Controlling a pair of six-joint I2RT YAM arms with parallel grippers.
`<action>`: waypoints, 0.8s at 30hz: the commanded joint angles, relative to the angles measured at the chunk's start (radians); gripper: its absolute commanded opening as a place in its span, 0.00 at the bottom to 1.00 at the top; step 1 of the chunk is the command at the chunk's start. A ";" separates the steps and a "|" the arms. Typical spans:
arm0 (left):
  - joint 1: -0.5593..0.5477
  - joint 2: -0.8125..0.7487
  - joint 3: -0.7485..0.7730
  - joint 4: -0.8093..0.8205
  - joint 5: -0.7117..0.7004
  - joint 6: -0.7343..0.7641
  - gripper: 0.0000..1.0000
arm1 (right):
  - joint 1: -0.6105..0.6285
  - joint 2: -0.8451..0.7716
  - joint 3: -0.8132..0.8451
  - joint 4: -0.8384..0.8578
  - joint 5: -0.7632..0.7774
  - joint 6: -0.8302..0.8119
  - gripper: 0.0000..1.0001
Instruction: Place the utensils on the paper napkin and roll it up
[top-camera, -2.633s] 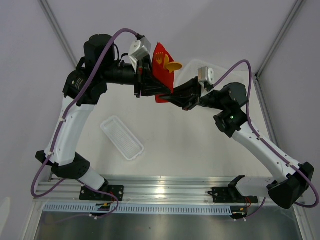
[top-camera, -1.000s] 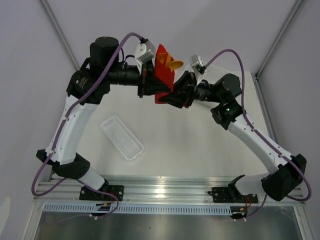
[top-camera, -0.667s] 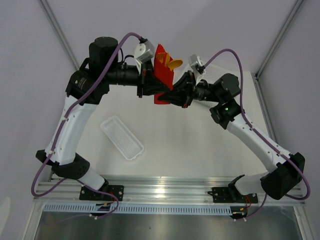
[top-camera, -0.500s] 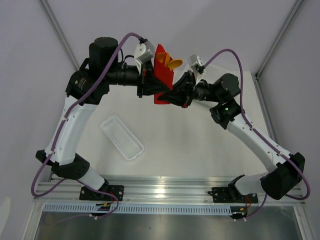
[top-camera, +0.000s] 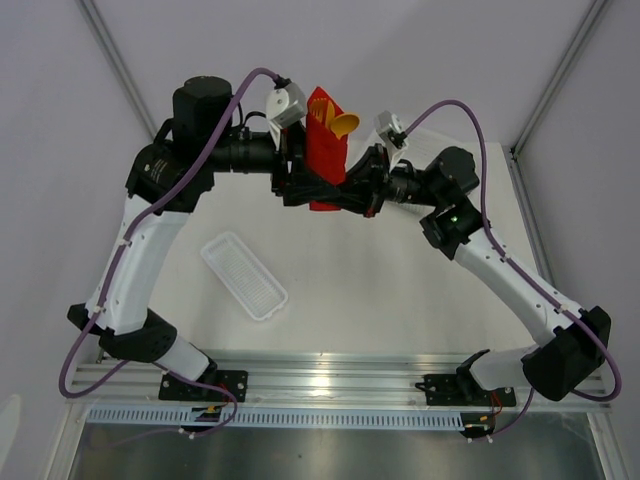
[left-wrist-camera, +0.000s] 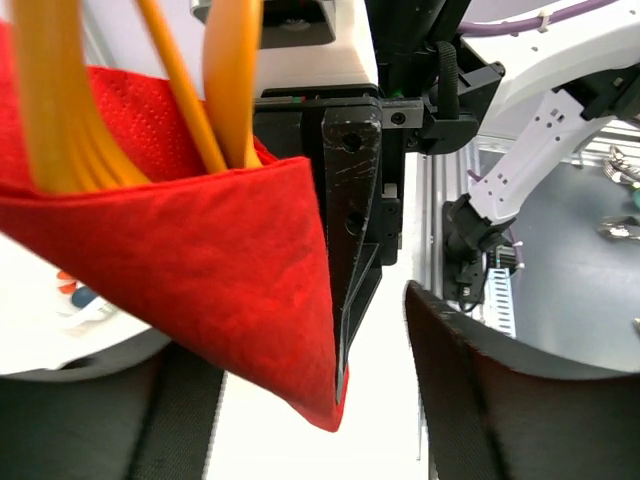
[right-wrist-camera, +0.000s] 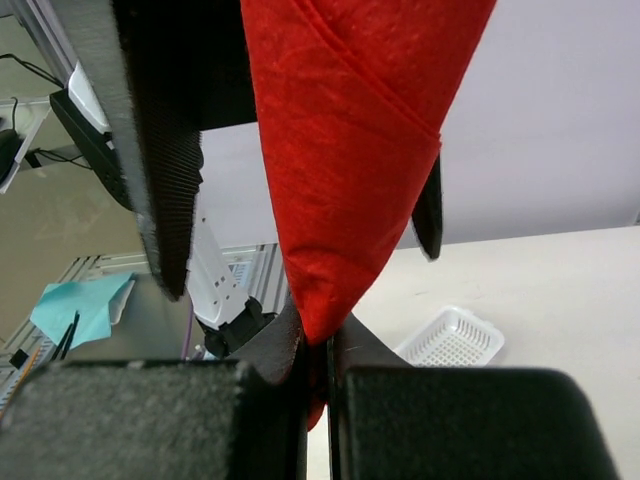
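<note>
The red paper napkin (top-camera: 325, 155) hangs in the air above the back of the table, rolled into a cone. The orange utensils (top-camera: 337, 123) stick out of its top. In the left wrist view the utensils (left-wrist-camera: 58, 100) sit inside the napkin (left-wrist-camera: 200, 280). My right gripper (right-wrist-camera: 322, 385) is shut on the napkin's (right-wrist-camera: 350, 150) lower tip. My left gripper (left-wrist-camera: 310, 420) is open, with one finger on each side of the cone and a gap showing. In the top view the left gripper (top-camera: 305, 185) and right gripper (top-camera: 340, 195) meet under the roll.
A narrow white tray (top-camera: 244, 275) lies on the table at the left, in front of the arms' meeting point. A white mesh basket (right-wrist-camera: 455, 338) stands on the table to the right of the roll. The aluminium base rail (top-camera: 320, 380) runs along the near edge.
My left gripper has opened and let go of the napkin roll. The right gripper has shut on the roll's lower tip, and the roll now stands more upright.
</note>
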 joint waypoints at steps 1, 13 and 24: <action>-0.006 -0.039 0.000 0.000 -0.035 0.022 0.74 | -0.016 -0.033 0.003 0.002 0.020 -0.005 0.00; 0.025 -0.120 -0.129 -0.013 -0.331 0.067 1.00 | -0.224 0.002 0.046 -0.142 0.066 0.029 0.00; 0.136 -0.047 -0.276 -0.013 -0.428 0.091 0.99 | -0.458 0.241 0.197 -0.445 0.155 -0.208 0.00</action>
